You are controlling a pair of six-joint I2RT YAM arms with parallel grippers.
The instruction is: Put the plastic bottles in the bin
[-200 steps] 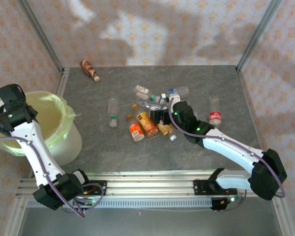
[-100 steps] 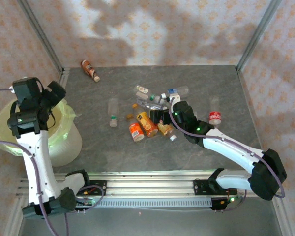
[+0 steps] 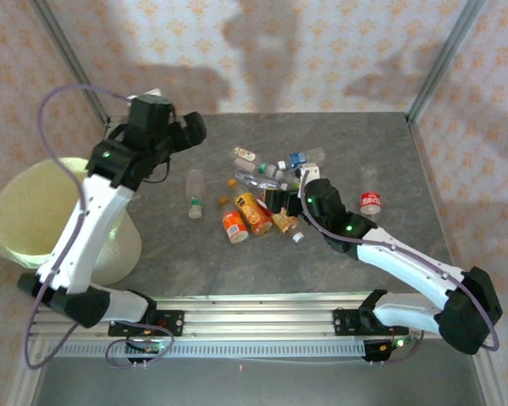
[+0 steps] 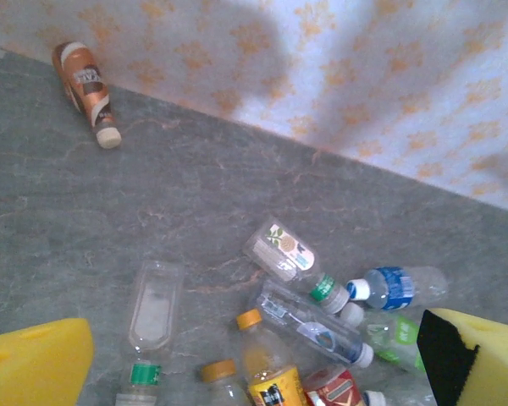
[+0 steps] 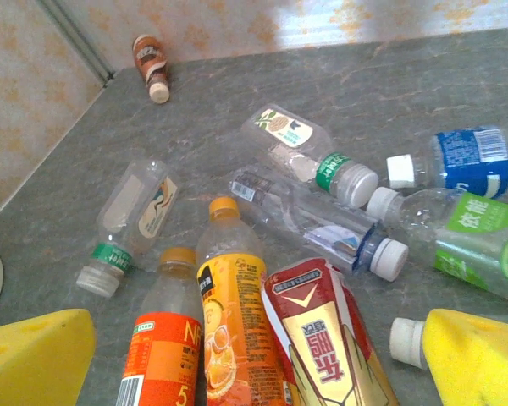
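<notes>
Our right gripper [image 3: 279, 201] hangs released over the small clear plastic bottles [image 5: 237, 313] heaped at the middle of the grey counter [image 3: 364, 135] (most touching): closing may pinch two or shoot one away. Our left gripper [image 3: 193, 128] is released too; the round pale yellow-green bin [image 3: 8, 190] sits at the left edge.

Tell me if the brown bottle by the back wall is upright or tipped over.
Tipped over: the brown bottle lies on its side on the table, cap end toward the camera.
</notes>
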